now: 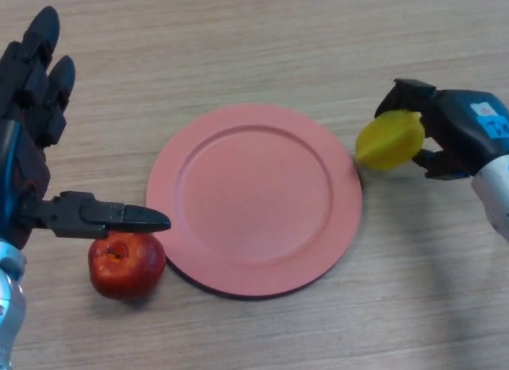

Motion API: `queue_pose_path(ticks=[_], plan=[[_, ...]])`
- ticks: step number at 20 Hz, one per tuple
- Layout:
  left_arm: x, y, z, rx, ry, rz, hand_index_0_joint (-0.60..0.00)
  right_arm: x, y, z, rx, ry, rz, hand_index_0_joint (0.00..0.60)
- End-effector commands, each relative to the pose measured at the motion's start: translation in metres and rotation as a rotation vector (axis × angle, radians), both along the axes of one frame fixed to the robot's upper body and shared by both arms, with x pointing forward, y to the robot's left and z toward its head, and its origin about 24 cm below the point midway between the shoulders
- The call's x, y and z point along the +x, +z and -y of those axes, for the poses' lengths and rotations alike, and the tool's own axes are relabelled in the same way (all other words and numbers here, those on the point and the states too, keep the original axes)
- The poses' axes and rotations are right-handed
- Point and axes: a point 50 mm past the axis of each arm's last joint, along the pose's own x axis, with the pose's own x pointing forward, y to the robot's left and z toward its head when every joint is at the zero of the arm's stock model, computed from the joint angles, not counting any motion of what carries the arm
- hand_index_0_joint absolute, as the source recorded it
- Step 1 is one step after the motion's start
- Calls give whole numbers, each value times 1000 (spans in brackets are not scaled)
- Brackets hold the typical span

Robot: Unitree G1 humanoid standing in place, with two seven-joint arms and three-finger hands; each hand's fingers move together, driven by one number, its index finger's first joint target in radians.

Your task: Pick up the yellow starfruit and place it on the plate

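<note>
Where it sits just off the right rim of the plate (254, 199), the yellow starfruit (390, 141) shows a glossy, ridged body with a pointed tip, pinched between the curled fingers and thumb of the right hand (445, 131). There is one starfruit, one round pink plate and one red apple (126, 264) on the wooden tabletop (254, 44); a small blue label on the right hand cannot be read. The left hand (36, 99) hangs at the left edge, fingers straight and thumb stretched out above the apple, holding nothing.
</note>
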Motion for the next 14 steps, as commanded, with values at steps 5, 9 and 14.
queue_pose_path(ticks=[5,9,14], plan=[[-9,35,-5,57,4,233,0,-6,70,19,161,-24,235,600],[-8,35,-4,50,3,242,0,-14,81,7,188,13,235,600],[-6,35,-1,56,-1,253,0,-30,81,-28,313,117,164,600]])
